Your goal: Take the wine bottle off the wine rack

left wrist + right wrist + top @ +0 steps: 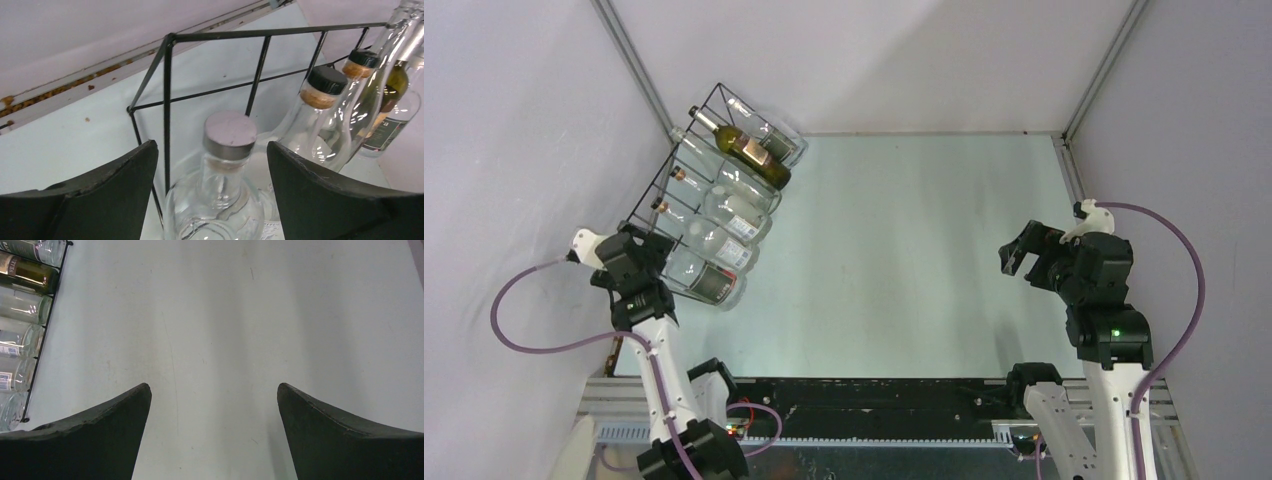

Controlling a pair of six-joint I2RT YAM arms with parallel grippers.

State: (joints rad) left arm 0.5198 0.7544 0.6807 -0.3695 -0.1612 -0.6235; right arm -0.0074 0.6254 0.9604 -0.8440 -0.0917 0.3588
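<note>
The black wire wine rack [656,178] stands at the far left and holds several bottles lying side by side. Most are clear glass; one is a dark green wine bottle [746,148] with a gold label, near the rack's far end. My left gripper [660,264] is open at the rack's near end. In the left wrist view its fingers [120,185] stand either side of the nearest clear bottle's neck [225,175], which has a pale cap [230,131], with gaps on both sides. My right gripper [1022,252] is open and empty over bare table [214,390].
The rack [167,100] sits close to the left wall and the back-left corner. Cork-stoppered clear bottles [320,95] lie just beyond the nearest one. The rack's bottle bases [20,335] show at the left edge of the right wrist view.
</note>
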